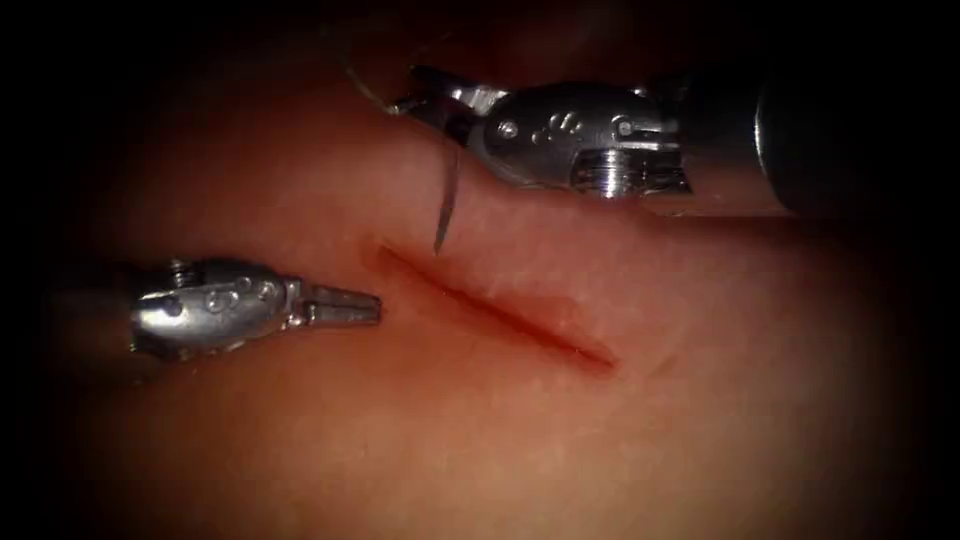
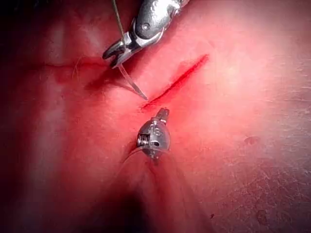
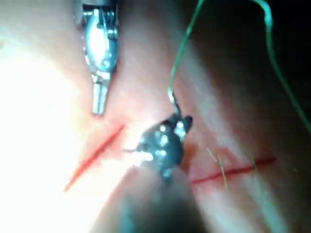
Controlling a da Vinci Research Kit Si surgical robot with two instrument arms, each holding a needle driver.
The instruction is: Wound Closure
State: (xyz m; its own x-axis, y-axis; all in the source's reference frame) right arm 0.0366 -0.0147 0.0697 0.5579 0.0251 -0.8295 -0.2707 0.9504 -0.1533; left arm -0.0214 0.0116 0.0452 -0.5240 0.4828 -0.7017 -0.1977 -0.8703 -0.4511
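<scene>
Above cut [image 1: 495, 310] | right hand [image 1: 432, 102] clamps needle [image 1: 447, 200], tip down | left hand [image 1: 345, 304] together, empty

You have a second red line [image 2: 68, 64] on the tissue [image 2: 233, 97], thin, straight and well apart from the cut under repair; the right wrist view records the same line [image 3: 233, 171]. Short pale strands [image 3: 217, 162] cross it at two places, one nearer each end, each lying roughly square to the line; whether they are stitches or loose cut ends cannot be told. In the left wrist view a faint strand [image 2: 76, 70] crosses it likewise. Your left wrist view also records a small reddish blotch [image 2: 251, 141] on bare surface, with a fainter blotch [image 2: 262, 217] and a dark speck [image 2: 212, 216] further along.
</scene>
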